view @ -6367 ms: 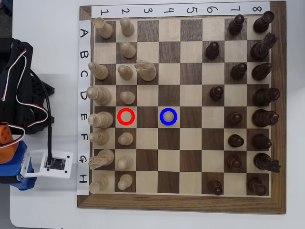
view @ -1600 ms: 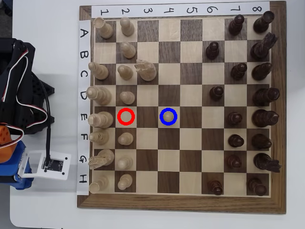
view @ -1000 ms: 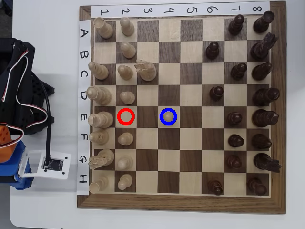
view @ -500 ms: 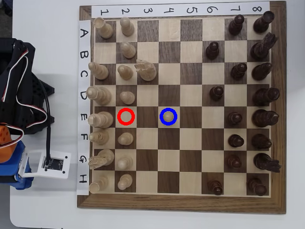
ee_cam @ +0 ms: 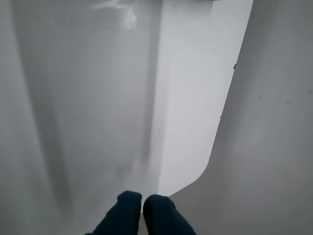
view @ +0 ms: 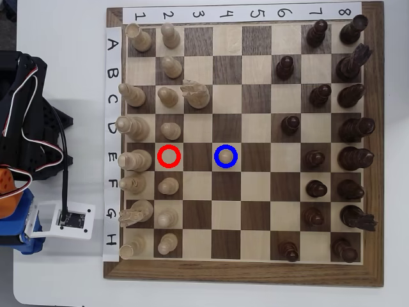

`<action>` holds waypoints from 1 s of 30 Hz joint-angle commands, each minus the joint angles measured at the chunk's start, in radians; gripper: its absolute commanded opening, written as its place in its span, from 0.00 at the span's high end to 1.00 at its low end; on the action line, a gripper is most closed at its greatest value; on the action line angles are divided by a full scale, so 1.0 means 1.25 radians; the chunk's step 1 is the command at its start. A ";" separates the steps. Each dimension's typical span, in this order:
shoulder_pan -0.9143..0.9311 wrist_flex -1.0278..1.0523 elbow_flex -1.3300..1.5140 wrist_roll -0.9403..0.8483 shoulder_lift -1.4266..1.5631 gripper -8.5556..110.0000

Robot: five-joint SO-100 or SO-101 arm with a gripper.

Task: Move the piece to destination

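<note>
Sitting pretty: piece (view: 225,155) inside the destination (view: 225,146) ring | gripper (ee_cam: 142,199) pinched closed on nothing, parked off-board left over table (ee_cam: 195,98)

Overhead light: bright, even; chessboard (view: 243,272) sharp edge to edge.
Shadows: short and soft beside the pieces.
Glare: none on the squares.
Wrist view: dim, grey, washed; table (ee_cam: 195,98) blurred, soft shadow bands.

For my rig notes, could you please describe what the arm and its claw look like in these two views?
In the wrist view the claw shows two dark blue, rounded fingertips. In the overhead view the arm is black, with white and red wires and a black cable running to a white camera board; blue and orange parts sit beside it.
</note>
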 commanded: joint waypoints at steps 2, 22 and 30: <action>0.021 -0.001 -0.032 0.018 0.048 0.93; 0.056 -0.002 -0.032 0.056 0.048 0.93; 0.056 -0.002 -0.032 0.055 0.048 0.93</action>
